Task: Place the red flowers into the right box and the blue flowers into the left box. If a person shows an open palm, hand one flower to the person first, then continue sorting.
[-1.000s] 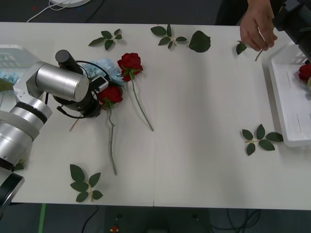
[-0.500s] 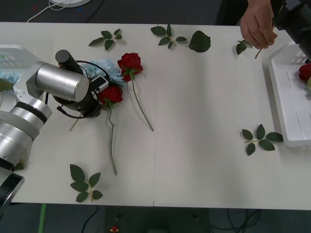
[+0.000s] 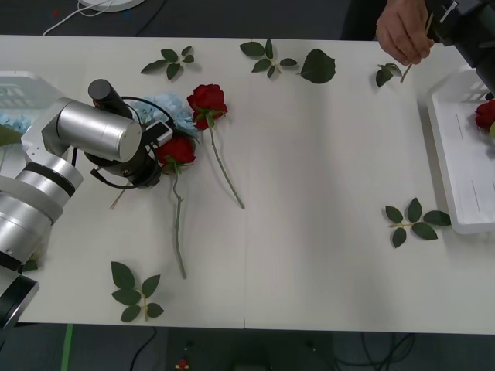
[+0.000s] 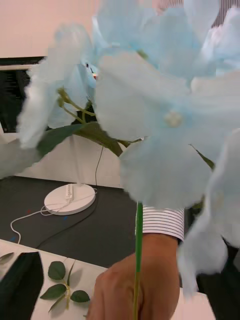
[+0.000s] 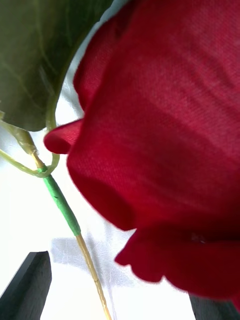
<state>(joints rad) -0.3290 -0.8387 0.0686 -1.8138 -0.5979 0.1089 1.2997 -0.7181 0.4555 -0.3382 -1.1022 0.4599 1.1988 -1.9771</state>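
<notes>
Red rose bloom [image 5: 165, 150] just beyond the open left gripper [image 5: 120, 287].

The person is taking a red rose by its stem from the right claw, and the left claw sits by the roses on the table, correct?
Not quite. The flower at the right claw is a blue flower, not a red rose; the right wrist view shows its pale-blue petals above the person's hand, which grips the stem. The rest holds: in the front view the left claw sits by the red flowers on the table.

Left gripper [image 3: 158, 151]: deep-red fabric rose bloom [image 3: 176, 150] crowds its front, green leaf beside it; bare white counter [image 3: 317, 178] past them.
</notes>
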